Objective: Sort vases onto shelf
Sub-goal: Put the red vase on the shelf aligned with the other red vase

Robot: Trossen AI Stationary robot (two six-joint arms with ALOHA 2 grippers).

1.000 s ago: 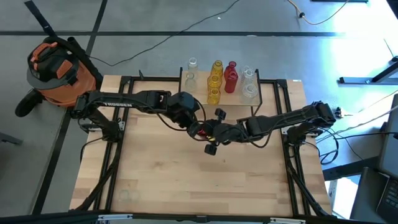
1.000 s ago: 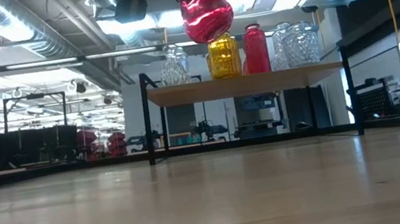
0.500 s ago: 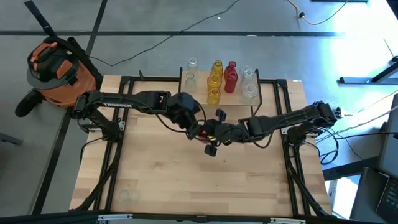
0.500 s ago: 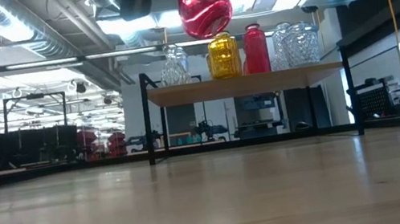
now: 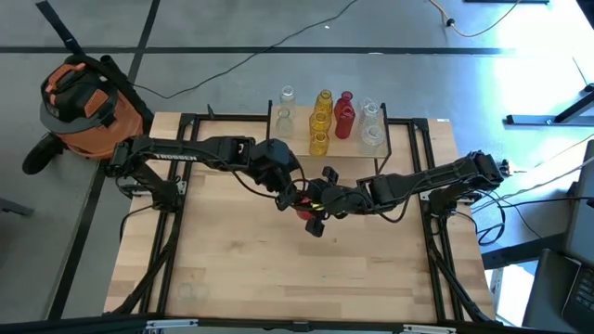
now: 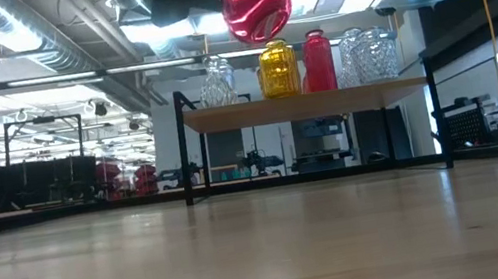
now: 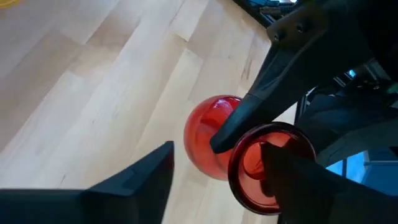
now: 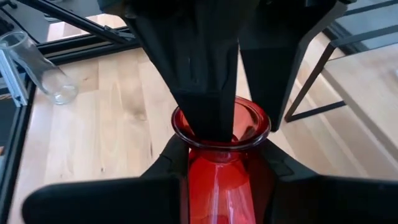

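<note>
A red vase [image 6: 255, 1] with a round body hangs high over the middle of the table, between my two grippers. My right gripper [image 8: 221, 171] is shut on it. My left gripper [image 7: 217, 186] is open at the vase's mouth [image 7: 270, 165]: one finger [image 8: 205, 106] reaches into the mouth and the other [image 8: 267, 68] stands outside the rim. At the table's far edge the shelf [image 5: 394, 139] carries clear, yellow and red vases [image 5: 321, 121] standing upright. My right gripper pinches the vase's neck [image 8: 217, 163], just under the mouth rim, between its two fingers [image 8: 171, 165]. The fingers come from the table's right, slanting down, and lie across the neck. The vase is lifted clear and tilted, mouth toward the left arm. My left gripper has one finger inside the mouth; whether it touches the glass I cannot tell.
A clear vase [image 8: 37, 68] stands on the tabletop beside a black frame rail. On the shelf [image 6: 304, 102] the vases stand in groups: clear [image 6: 216, 82], yellow [image 6: 279, 69], red [image 6: 318, 60], clear [image 6: 367, 54]. Bare wood lies toward the table's near edge [image 5: 306, 278].
My left gripper has opened at the vase's mouth. The red vase has turned a little in the air, and more of its body shows from above. Both arms have stayed where they were.
</note>
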